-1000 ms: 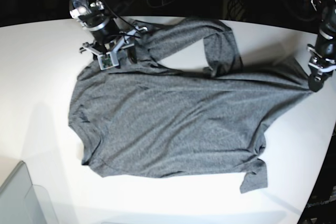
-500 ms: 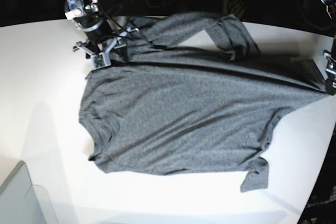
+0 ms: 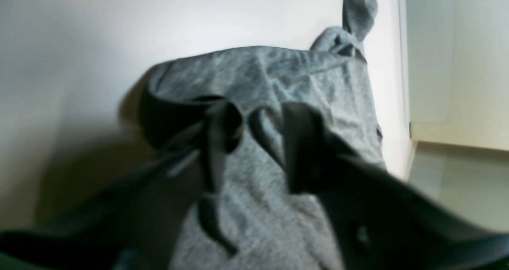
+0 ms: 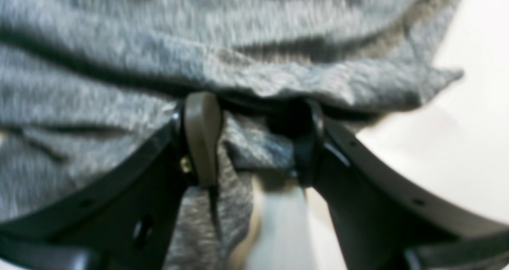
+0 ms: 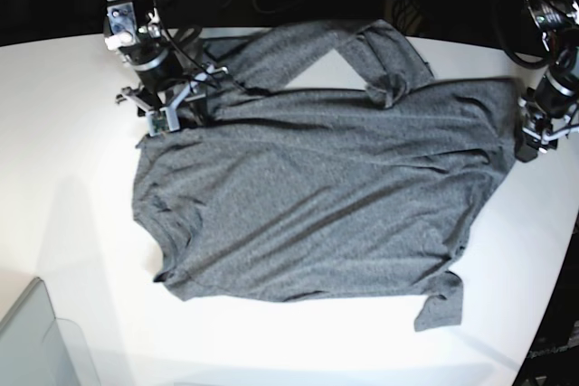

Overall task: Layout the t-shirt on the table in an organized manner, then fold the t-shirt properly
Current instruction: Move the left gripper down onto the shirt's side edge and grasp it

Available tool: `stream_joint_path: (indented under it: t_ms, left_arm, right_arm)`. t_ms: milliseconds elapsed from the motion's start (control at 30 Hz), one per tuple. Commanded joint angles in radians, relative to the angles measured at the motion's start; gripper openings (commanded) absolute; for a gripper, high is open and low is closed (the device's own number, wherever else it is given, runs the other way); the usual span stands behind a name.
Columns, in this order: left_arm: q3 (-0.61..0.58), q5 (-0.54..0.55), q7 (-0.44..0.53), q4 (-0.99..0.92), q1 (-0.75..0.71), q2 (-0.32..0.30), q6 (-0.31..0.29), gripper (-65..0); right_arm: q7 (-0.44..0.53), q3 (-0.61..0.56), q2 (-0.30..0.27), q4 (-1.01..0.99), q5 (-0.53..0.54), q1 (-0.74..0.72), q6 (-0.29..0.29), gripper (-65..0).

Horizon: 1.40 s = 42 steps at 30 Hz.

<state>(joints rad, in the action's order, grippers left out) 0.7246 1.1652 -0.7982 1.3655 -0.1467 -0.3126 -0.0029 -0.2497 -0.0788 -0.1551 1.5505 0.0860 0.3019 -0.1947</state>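
Base view, item one: your t-shirt [image 5: 317,205], spread nearly flat across the white counter [image 5: 63,133], one sleeve folded over its far edge; your right tool [image 5: 176,101] at the shirt's far-left corner, clamped on a fold of cloth; your left tool [image 5: 534,137] at the shirt's right edge, jaws apart, cloth lying between them ungripped.

Base view bright, sharp — soft glare on white table [image 5: 72,88], dark background. Both wrist views blurred, out of focus; heavy shadow under t-shirt [image 3: 278,87].
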Motion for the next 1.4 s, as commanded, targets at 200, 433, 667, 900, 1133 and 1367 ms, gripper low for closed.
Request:
stream_joint_path:
  t_ms: [200, 433, 667, 900, 1133, 1367]
  left_arm:
    - [0.083, 0.042, -0.063, 0.051, 0.028, -0.010, -0.003, -27.8]
    - [0.105, 0.042, -0.079, 0.082, 0.077, -0.006, -0.003, -27.7]
    - [-0.012, -0.008, -0.073, 0.058, 0.200, 0.060, -0.003, -27.7]
    - [-0.129, -0.216, -0.065, -0.108, 0.416, 0.142, -0.003, -27.6]
    - [-0.283, -0.480, 0.196, -0.418, 0.640, 0.160, -0.003, -27.6]
    - [-0.466, -0.643, 0.550, -0.812, 0.796, 0.148, -0.003, -27.6]
  right_arm:
    - [-0.013, 0.024, -0.024, -0.041, 0.001, -0.060, -0.002, -35.9]
    - [-0.023, 0.161, -0.016, -0.086, 0.001, -0.134, -0.004, -35.9]
    - [-0.013, 0.173, -0.016, -0.052, 0.004, -0.160, -0.004, -35.9]
    - [-0.013, 0.172, 0.005, 0.071, 0.001, -0.122, -0.004, -35.9]
    - [-0.020, 0.169, 0.005, 0.066, 0.001, -0.120, -0.004, -35.9]
    - [-0.015, 0.172, -0.001, 0.023, -0.001, -0.122, -0.004, -35.9]
